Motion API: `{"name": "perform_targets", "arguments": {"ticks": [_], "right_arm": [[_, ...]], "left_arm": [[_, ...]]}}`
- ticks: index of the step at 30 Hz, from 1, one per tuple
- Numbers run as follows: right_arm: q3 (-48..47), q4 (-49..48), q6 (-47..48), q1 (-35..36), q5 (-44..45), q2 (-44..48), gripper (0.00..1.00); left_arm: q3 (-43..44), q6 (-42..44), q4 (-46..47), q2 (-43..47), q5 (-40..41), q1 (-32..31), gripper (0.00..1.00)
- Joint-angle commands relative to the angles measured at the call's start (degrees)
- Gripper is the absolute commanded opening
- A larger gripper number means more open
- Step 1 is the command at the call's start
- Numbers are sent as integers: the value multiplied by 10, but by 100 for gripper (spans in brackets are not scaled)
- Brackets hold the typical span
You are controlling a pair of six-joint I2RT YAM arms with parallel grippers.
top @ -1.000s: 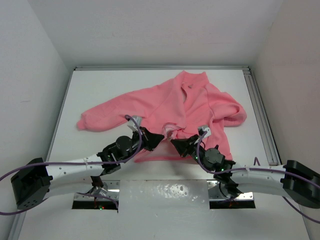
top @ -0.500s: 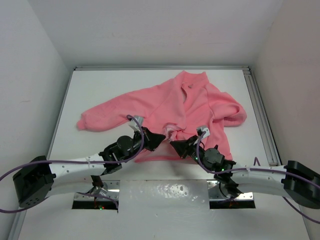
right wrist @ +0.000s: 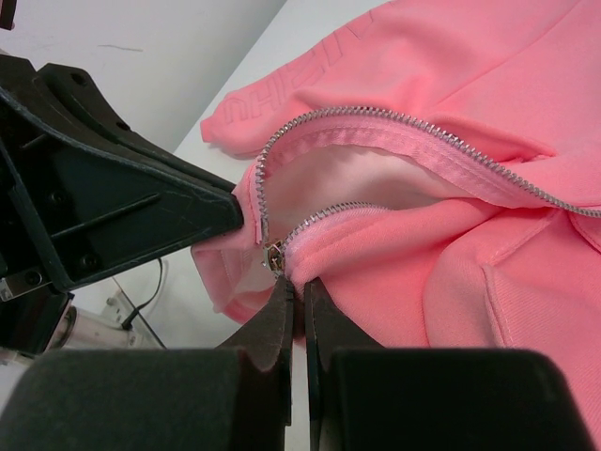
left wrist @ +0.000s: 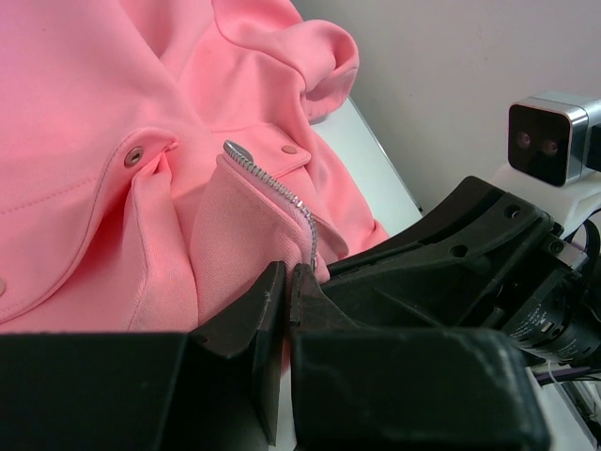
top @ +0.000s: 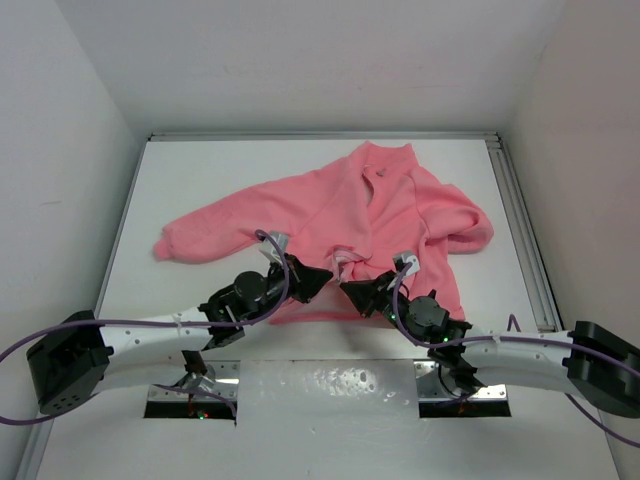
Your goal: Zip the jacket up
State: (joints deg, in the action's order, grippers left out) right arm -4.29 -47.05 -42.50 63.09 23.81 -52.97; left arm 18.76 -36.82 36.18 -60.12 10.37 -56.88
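Top view: fixed, high behind both arm bases, looking down over the table (top: 200, 180).
Left wrist view: close, along its jaws, facing the right arm (left wrist: 488, 263).
Right wrist view: close, facing the left arm (right wrist: 94, 188).
Shared: lower zipper (right wrist: 376, 117) end of the jacket (top: 380, 210).

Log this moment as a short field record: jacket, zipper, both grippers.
jacket: pink fleece, spread on the white table, collar toward the far side, hem by the arms
zipper: open, its two rows of teeth apart at the hem
left gripper: shut on one zipper edge at the hem
right gripper: shut on the other edge, beside a small metal piece
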Motion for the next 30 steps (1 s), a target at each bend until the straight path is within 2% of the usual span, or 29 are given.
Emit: {"name": "perform_targets", "arguments": {"ticks": [1,19,30], "right_arm": [[-10,-42,-8,1,-13,9,0],[-5,-30,-10,1,-17,26,0],[-12,-29,-6,1,-13,30,0]], "left_arm": [[3,9,36,1,-6,7,0],[1,10,41,-3,1,7,0],[-11,10,42,-6,-24,7,0]]}}
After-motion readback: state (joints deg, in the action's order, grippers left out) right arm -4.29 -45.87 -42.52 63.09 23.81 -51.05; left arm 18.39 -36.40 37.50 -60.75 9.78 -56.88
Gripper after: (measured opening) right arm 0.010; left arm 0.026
